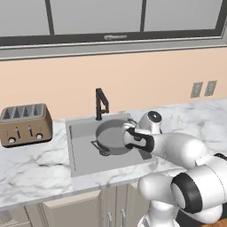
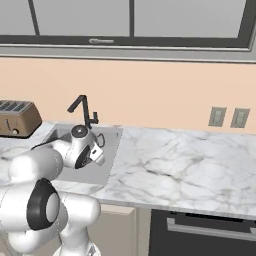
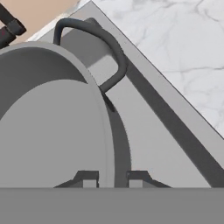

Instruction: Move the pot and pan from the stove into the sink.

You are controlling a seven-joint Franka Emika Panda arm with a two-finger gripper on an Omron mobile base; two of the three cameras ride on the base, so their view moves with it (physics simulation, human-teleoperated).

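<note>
Your arm hides the pot's (image 1: 111, 141) right side in the sink (image 1: 84, 155); the hand (image 3: 111, 178) is clamped on its rim. White marble surface (image 2: 190, 160), toaster (image 1: 25, 124) at left.

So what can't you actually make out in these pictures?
- Pot in the sink: the arm covers its right side in the left base view.
- Pot in the hand view: cut off at the left edge.
- Fingers: just the tips show, astride the pot's rim.
- Toaster: cut by the right base view's left edge.
</note>
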